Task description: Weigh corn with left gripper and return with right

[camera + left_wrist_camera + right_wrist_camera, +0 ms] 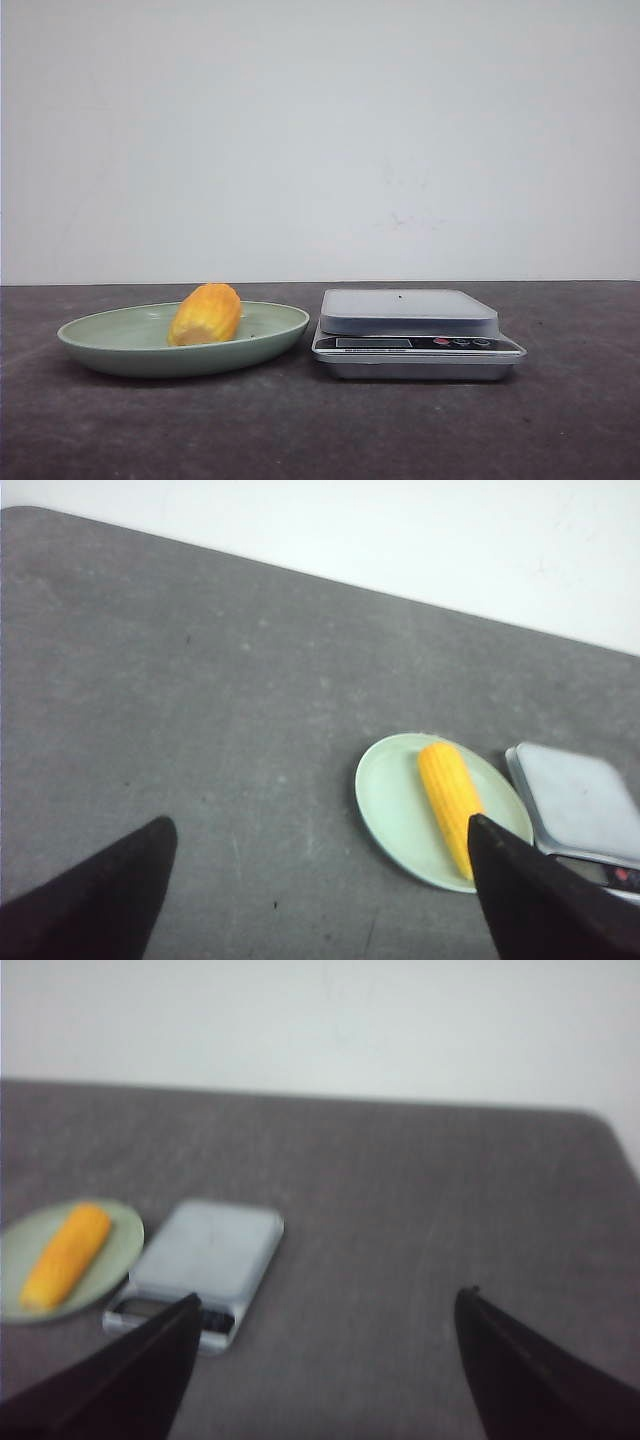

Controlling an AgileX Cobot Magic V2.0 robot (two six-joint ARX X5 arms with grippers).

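Currently, tabletop: grey, carries all items
Scale: just beside plate, platform bare
Plate: green, holds corn
Corn: lying on plate
Left gripper: jaws wide, holding nothing
Right gripper: jaws wide, holding nothing

From the front, neither arm shows. The scale's display is too small to read. A left gripper finger covers the corn's near end. The right wrist view is blurred, the plate cut off by its edge.
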